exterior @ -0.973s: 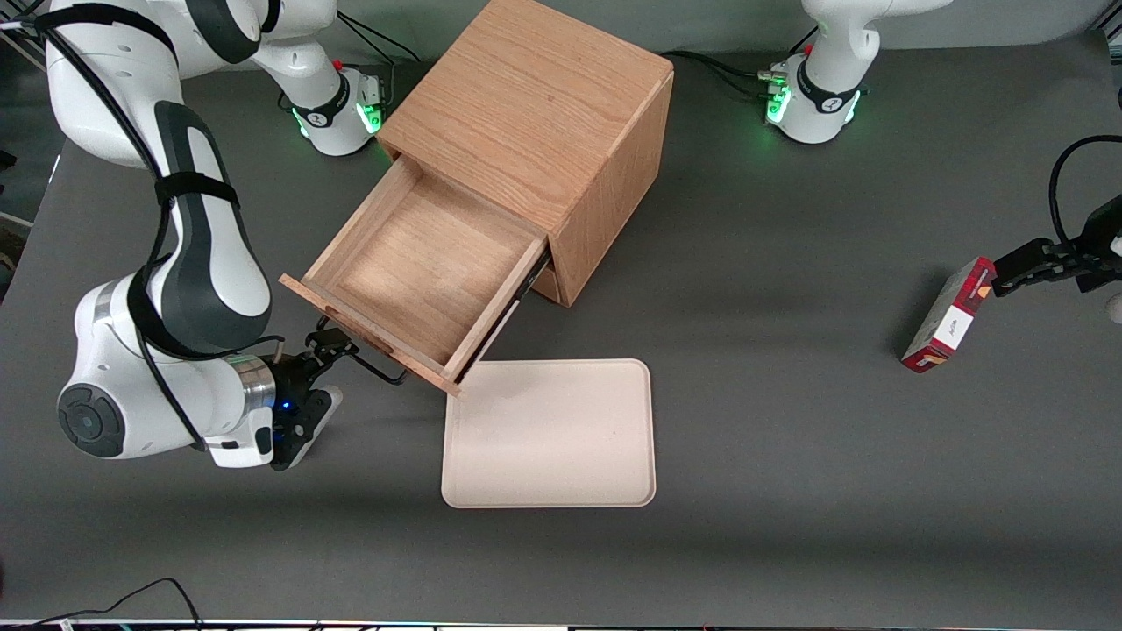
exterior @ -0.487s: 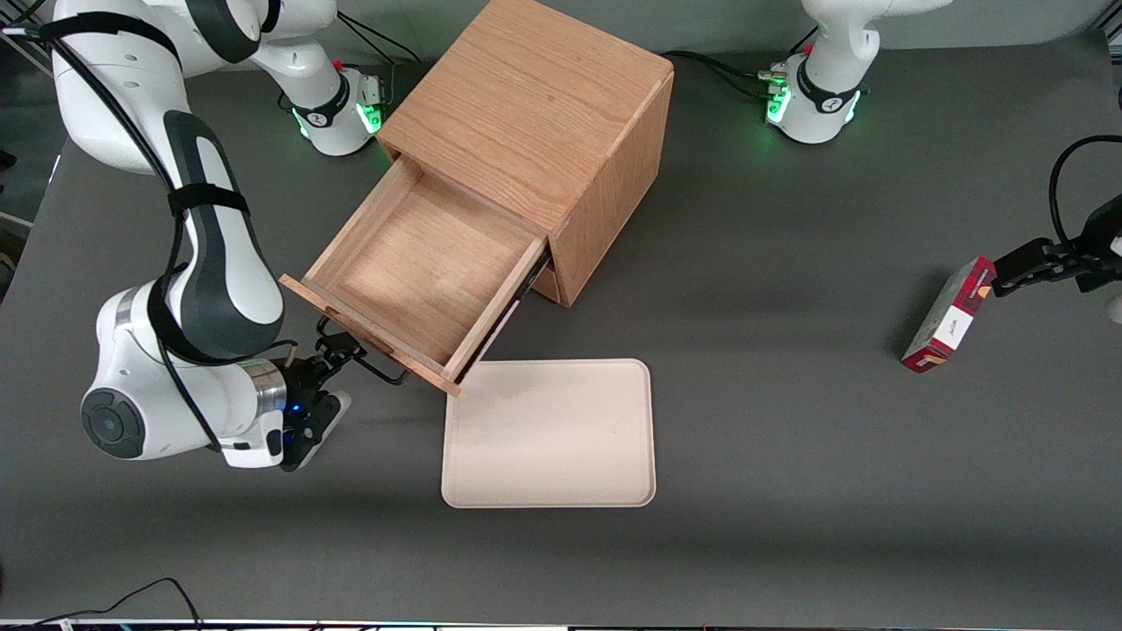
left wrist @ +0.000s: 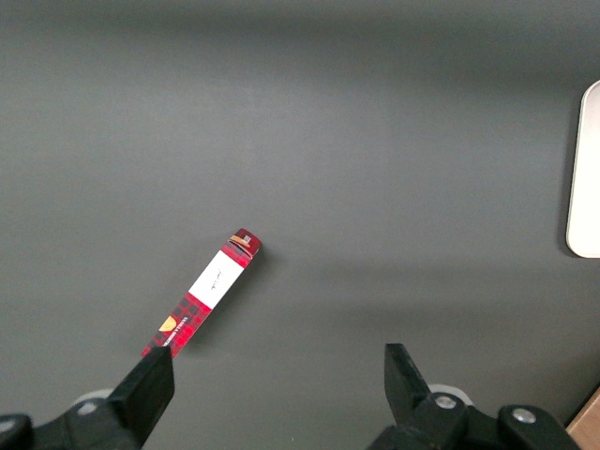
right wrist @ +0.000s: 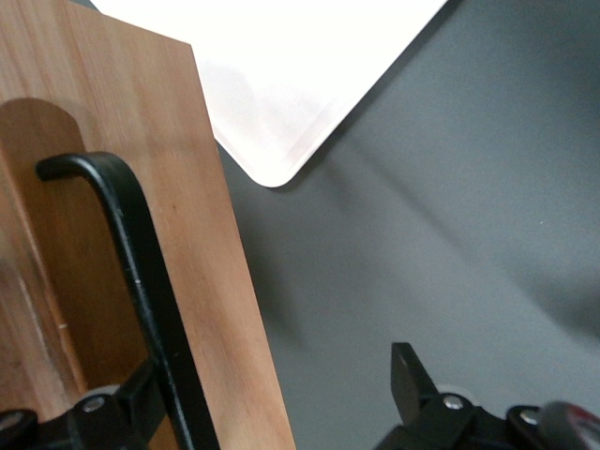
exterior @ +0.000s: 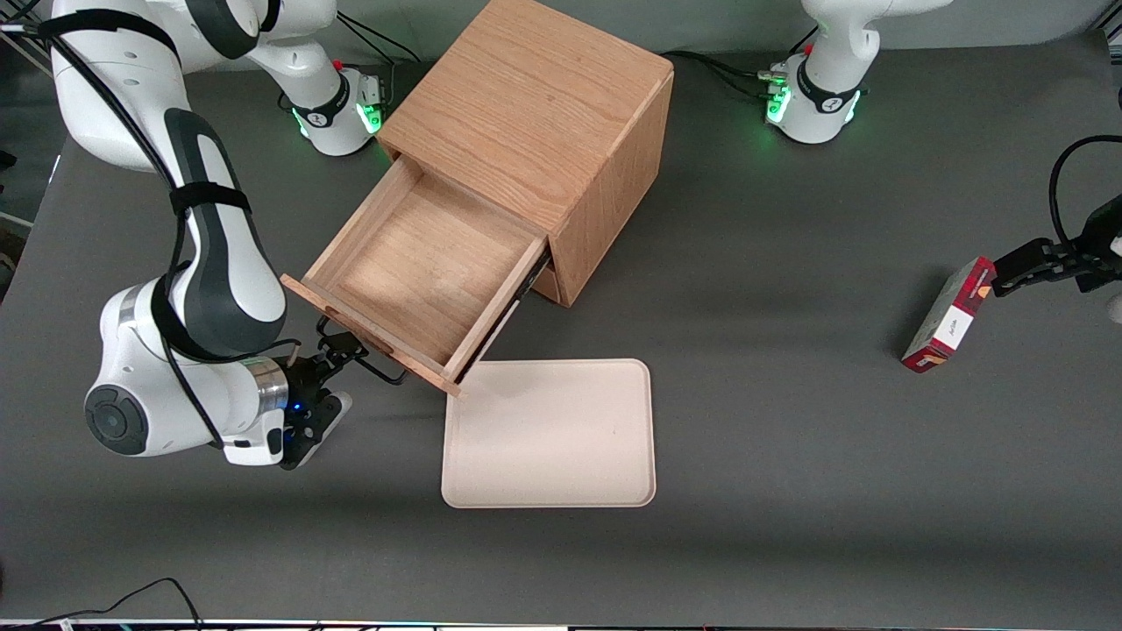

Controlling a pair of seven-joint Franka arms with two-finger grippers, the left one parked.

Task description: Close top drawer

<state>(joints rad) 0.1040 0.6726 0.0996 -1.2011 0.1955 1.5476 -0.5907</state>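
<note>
Front view: the drawer (exterior: 421,272) stands fully out of the cabinet (exterior: 535,123), its front at about 7 o'clock. The gripper (exterior: 337,353) sits at the handle (exterior: 364,355). The tray (exterior: 548,434) lies just beside the drawer's corner, clear of its path.

Right wrist view: the fingers (right wrist: 410,375) are spread wide, and the handle (right wrist: 141,281) passes close by one. An off-centre push could skew the drawer, or a finger could snag the handle.

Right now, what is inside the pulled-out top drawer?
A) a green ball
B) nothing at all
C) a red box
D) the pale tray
B: the top drawer shows only its bare wood floor. The red box lies toward the parked arm's end of the table, the pale tray lies on the table, and the gripper is at the drawer's black handle.
</note>
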